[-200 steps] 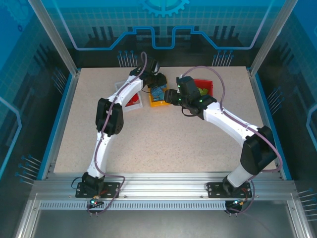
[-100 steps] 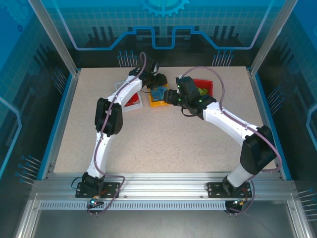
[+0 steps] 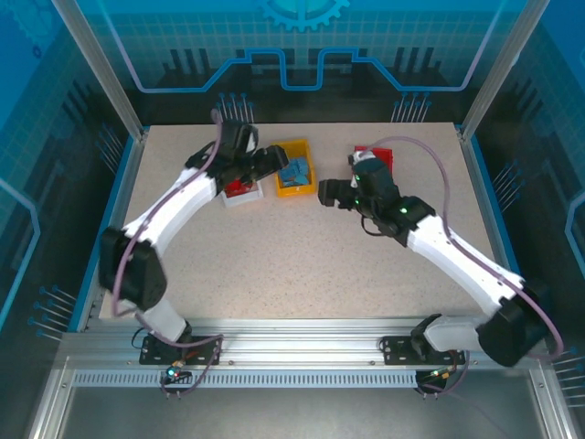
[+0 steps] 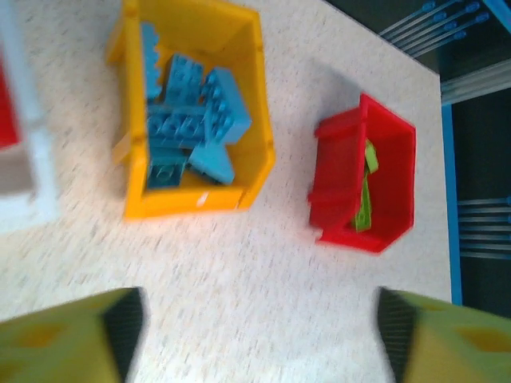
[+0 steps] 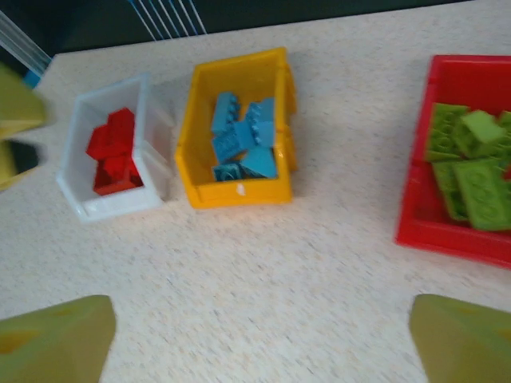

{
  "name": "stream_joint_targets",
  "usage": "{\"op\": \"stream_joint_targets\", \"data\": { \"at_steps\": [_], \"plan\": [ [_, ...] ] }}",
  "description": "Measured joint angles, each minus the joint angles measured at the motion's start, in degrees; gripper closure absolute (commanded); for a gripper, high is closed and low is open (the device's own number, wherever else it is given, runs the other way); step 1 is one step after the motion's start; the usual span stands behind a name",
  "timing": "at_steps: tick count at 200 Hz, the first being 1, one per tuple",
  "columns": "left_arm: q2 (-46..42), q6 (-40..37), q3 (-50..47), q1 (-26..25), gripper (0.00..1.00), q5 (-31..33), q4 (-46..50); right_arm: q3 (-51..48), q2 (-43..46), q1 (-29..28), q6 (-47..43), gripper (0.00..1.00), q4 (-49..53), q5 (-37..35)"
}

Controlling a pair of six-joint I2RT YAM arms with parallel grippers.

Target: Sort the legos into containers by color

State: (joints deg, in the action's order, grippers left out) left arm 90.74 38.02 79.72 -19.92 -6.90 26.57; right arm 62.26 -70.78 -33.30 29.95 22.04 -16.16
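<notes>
Both arms have pulled back from the yellow container (image 3: 292, 191) since the earlier frame. The left elbow has swung out to the left, the right arm has stretched toward the near right corner, and the container now sits uncovered in the top view.

1. Gripper state. The left gripper (image 4: 259, 323) has its fingers spread wide w/ nothing btwn them. In the top view it hangs over the far-left part of the surface (image 3: 302, 265), above the white container (image 5: 112, 209). The right gripper (image 5: 259, 335) is likewise spread wide and empty. In the top view it sits above bare surface, near the front of the yellow container and just beside the red container (image 5: 447, 231).

2. Container layout. In the top view you read the row left to right as white, yellow, red, along the far side of the surface. White and yellow stand near each other w/ a narrow gap. Red stands farther off to the right, partly hidden behind the right arm.

3. Lego pos. Confirm the following in the wrist views:
- red legos (image 5: 112, 152): piled inside the white container.
- blue legos (image 4: 188, 120): heaped inside the yellow container, some lying tilted.
- green legos (image 5: 471, 163): inside the red container, several lying flat w/ studs up.
</notes>
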Motion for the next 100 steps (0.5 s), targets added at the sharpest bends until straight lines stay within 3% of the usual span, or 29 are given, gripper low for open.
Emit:
{"op": "stream_joint_targets", "data": {
  "at_steps": [33, 60, 76, 100],
  "plan": [
    [-18.4, 1.2, -18.2, 0.7, 0.01, 4.3, 2.2, -8.4, 14.2, 0.3, -0.9, 0.0, 6.4, -7.5],
    [-27.7, 2.7, -25.2, 0.7, 0.01, 15.4, 8.3, -13.7, 23.0, 0.6, 1.6, 0.0, 10.0, -18.9],
    [-30.4, 3.4, -28.5, 1.4, 0.01, 22.7, 8.6, -21.7, 27.4, 2.6, -2.5, 0.0, 3.2, -24.2],
    [-34.5, -2.4, -40.2, 2.9, 0.01, 29.0, -1.8, -35.6, 28.4, 8.7, -10.8, 0.0, -10.1, -22.7]
  ]
}}
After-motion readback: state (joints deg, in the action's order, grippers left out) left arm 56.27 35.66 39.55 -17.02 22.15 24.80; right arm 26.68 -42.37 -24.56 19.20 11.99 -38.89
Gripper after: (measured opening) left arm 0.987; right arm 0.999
